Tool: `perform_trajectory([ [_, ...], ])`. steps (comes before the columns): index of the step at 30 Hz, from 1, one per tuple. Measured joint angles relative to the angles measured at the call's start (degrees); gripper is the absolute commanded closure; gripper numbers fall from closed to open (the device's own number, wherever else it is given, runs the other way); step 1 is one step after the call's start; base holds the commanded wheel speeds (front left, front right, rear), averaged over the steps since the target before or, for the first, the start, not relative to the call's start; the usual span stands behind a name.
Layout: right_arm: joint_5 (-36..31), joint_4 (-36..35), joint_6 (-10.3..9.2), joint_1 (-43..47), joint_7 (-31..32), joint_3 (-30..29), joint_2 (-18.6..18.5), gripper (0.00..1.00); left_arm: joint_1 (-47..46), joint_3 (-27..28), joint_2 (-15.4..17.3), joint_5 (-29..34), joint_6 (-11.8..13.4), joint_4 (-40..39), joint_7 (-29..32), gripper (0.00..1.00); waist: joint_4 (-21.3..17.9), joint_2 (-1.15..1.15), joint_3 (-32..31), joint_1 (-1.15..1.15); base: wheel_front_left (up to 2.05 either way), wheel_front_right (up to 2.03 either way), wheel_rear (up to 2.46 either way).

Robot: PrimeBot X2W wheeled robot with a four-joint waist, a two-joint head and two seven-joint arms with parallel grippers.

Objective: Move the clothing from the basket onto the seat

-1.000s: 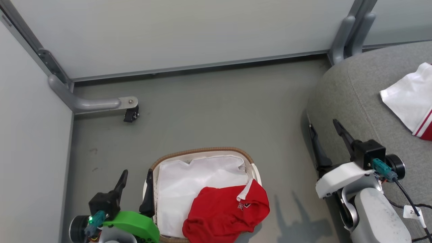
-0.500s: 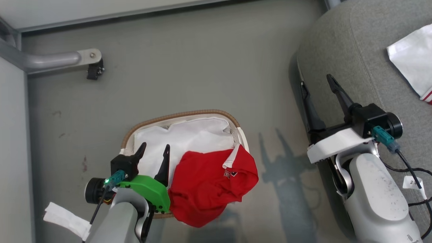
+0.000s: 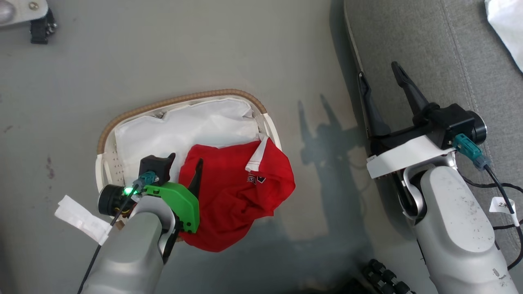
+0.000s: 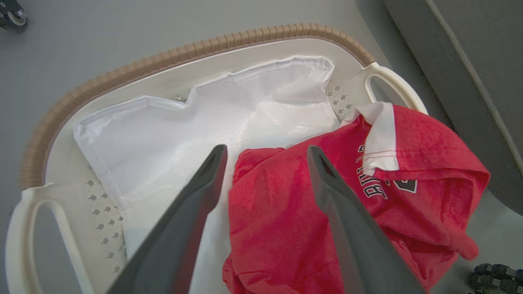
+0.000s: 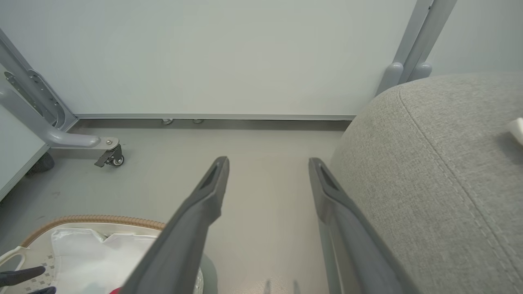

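Jaws are spread wide and empty on both grippers, the left gripper [image 3: 186,162] held over the clothing [image 3: 233,196], which is heaped against the right rim of the basket [image 3: 163,104] and draped over it. Grasp, lift and carry to the seat [image 3: 408,36], beside the right gripper [image 3: 378,71], are judged not yet done.
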Motion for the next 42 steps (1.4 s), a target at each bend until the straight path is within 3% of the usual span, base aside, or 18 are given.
perform_trajectory([
  [13,0.0,-0.8,0.0,-0.8,0.0,0.3,0.0,0.0,-6.5,-11.8,3.4,-9.2,0.0,6.0,4.2,0.0,-2.6,0.0,9.9,0.01,0.0,0.0,0.0],
  [27,0.4,0.0,0.0,-1.4,0.0,1.6,0.0,0.0,-6.5,-20.9,5.6,-21.2,0.0,3.6,13.2,0.0,-2.4,0.0,12.4,0.0,0.0,0.0,0.0],
  [28,0.5,0.1,0.0,-1.5,0.0,1.6,0.0,0.0,-6.5,-21.6,5.7,-22.0,0.0,3.1,13.8,0.27,-2.4,0.0,12.4,0.01,0.0,0.0,0.0],
  [29,0.6,0.2,0.0,-1.5,0.0,1.7,0.0,0.0,-6.5,-22.6,6.0,-22.8,0.0,2.2,14.0,1.0,-2.4,0.0,12.3,0.01,0.0,0.0,0.0],
  [42,1.2,2.1,0.0,-1.2,0.0,1.2,0.1,0.0,-6.5,-28.1,6.3,-29.0,0.0,0.8,2.5,1.0,-2.1,0.0,6.2,0.01,0.0,0.0,0.0],
])
